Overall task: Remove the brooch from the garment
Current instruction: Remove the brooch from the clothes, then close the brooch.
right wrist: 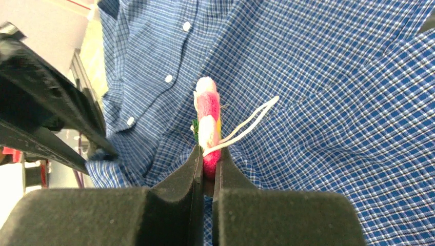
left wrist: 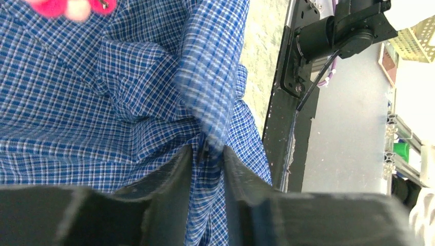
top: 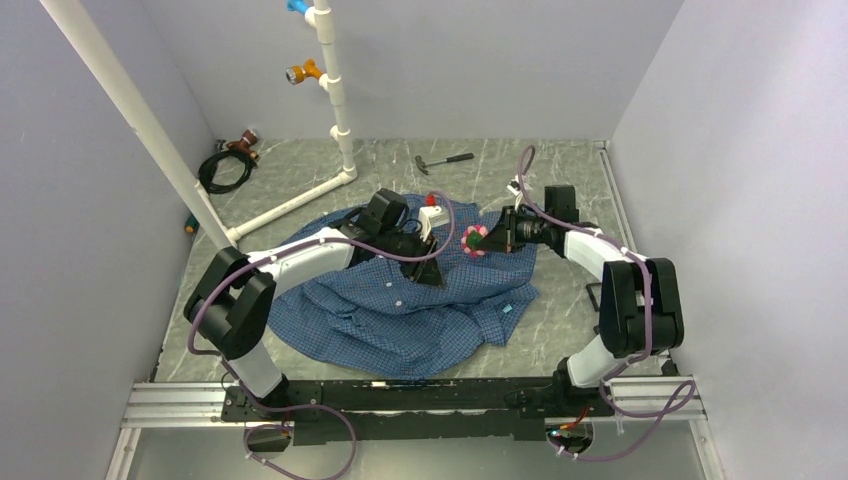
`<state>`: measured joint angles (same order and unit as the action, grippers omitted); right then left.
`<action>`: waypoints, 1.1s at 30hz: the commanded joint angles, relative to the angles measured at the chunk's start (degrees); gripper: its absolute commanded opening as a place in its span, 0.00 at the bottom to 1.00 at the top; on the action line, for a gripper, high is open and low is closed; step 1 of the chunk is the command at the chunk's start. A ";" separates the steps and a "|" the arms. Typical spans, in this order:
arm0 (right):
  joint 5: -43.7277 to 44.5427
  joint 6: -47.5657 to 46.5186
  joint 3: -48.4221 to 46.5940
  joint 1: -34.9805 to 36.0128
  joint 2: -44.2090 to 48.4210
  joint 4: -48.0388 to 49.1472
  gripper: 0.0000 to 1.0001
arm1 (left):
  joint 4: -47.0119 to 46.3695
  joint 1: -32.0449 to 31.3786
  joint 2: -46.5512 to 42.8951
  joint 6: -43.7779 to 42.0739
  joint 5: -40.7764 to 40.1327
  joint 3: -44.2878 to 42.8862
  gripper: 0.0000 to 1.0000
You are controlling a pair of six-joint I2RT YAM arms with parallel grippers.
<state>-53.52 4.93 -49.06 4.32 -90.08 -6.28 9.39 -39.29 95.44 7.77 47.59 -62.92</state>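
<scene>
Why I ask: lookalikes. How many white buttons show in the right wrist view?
3 buttons in a line left of the brooch: top, middle, bottom. Others may be hidden.

**Top external view.** You look down from above and behind both arm bases toward the far wall. You are far enough back to take in the whole table (top: 560,310) and the entire shirt (top: 400,320).

**Left wrist view.** You look along the left gripper (left wrist: 208,154) from very close. Checked cloth fills most of the frame, and the brooch (left wrist: 72,6) is a blur at the top edge.

**Right wrist view.** You look along the right gripper (right wrist: 206,156), equally close, with the brooch edge-on at centre.

All three views share the shirt and the brooch. The right wrist view also catches the left gripper at its left edge.
</scene>
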 commanded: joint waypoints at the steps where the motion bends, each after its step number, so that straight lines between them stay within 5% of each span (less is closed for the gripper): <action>1: -5.58 7.10 -1.96 -1.16 3.61 5.90 0.00 | 3.85 2.11 -0.72 -4.54 -1.82 -4.35 0.41; 6: -13.14 23.49 3.95 -1.59 6.59 17.45 0.00 | 3.29 7.46 -0.67 -3.22 3.36 -8.09 0.62; 8: -16.16 30.32 7.07 -1.47 7.47 24.22 0.00 | 1.09 8.06 -3.00 -4.46 4.43 -7.39 0.91; 10: -18.51 35.81 9.99 -1.30 8.74 30.37 0.00 | -3.44 8.10 -5.80 -4.22 5.21 -4.06 0.99; 17: -22.75 49.39 16.95 0.81 10.68 43.33 0.00 | -20.46 6.55 -4.58 11.98 14.89 2.32 0.69; 20: -22.61 50.95 17.42 1.57 11.16 43.60 0.00 | -19.57 3.60 -5.00 9.61 12.52 3.32 0.68; 23: -22.13 47.34 16.33 1.98 11.84 37.82 0.00 | -15.30 1.90 -3.90 7.16 9.77 1.88 0.56; 25: -22.15 46.91 16.20 2.17 11.90 36.73 0.00 | -16.16 1.40 -3.56 8.29 8.54 1.97 0.59; 28: -22.28 47.43 16.37 2.27 11.95 36.88 0.00 | -14.66 0.80 -2.92 8.03 5.63 1.32 0.75; 33: -22.51 48.28 16.28 2.36 11.39 36.91 0.00 | -14.61 0.38 -2.28 7.08 4.30 0.98 0.66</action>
<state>-74.67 52.18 -31.59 6.44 -79.59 29.61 -4.69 -38.48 92.64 15.84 53.87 -59.88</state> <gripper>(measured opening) 0.050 0.686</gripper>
